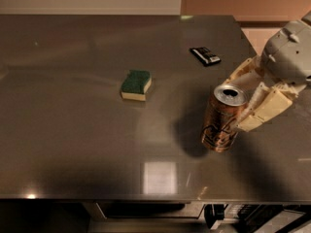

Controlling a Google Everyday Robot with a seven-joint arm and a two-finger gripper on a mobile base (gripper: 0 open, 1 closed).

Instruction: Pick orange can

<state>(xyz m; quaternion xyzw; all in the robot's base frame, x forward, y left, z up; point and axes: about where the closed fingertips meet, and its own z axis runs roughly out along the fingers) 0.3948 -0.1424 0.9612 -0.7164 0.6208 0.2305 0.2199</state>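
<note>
The orange can (219,123) is a slim orange-brown can with a silver top, at the right of the steel table (73,140). It hangs a little above the surface, tilted slightly, with its shadow on the table to its left. My gripper (239,103) comes in from the right, and its cream fingers (265,108) are shut on the can's upper part, one on the far side and one on the near side.
A green sponge (136,84) lies near the table's middle. A small black flat object (204,56) lies at the back right. The table's right edge runs just behind my arm, and the front edge is close below the can.
</note>
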